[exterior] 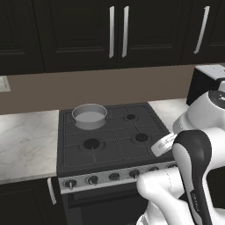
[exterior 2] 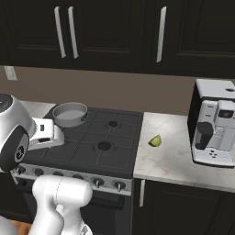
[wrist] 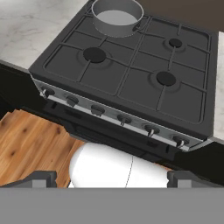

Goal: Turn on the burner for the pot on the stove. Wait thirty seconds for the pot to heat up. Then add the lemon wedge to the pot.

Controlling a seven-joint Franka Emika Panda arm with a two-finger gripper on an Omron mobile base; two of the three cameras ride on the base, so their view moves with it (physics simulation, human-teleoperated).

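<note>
The pot [wrist: 117,16] is a low, round, silver-grey metal vessel with straight walls and a pale inside. It sits on the far-left burner of the stove [wrist: 131,74], well ahead of the gripper [wrist: 112,178] and a little to its left. The stove is a black gas range with a grid of black grates, three bare round burners, and a silver front strip carrying a row of dark knobs [wrist: 124,119], which lie between the gripper and the pot. The gripper hangs in front of the range with its two dark fingertips [wrist: 41,178] spread as wide as they go and nothing between them.

The lemon wedge [exterior 2: 155,141] is a tiny yellow-green slice lying on the pale marbled counter [exterior 2: 179,151] just beyond the stove's right edge, off to the gripper's right. Farther right stands a black and silver coffee machine [exterior 2: 215,123].

Dark cabinets with long silver handles [exterior: 118,31] hang above a brown back wall; dark lower cabinets and a warm wood floor [wrist: 30,144] lie below. In the base views the wrist hides part of the knob strip, and the pot's side handles are too small to make out.
</note>
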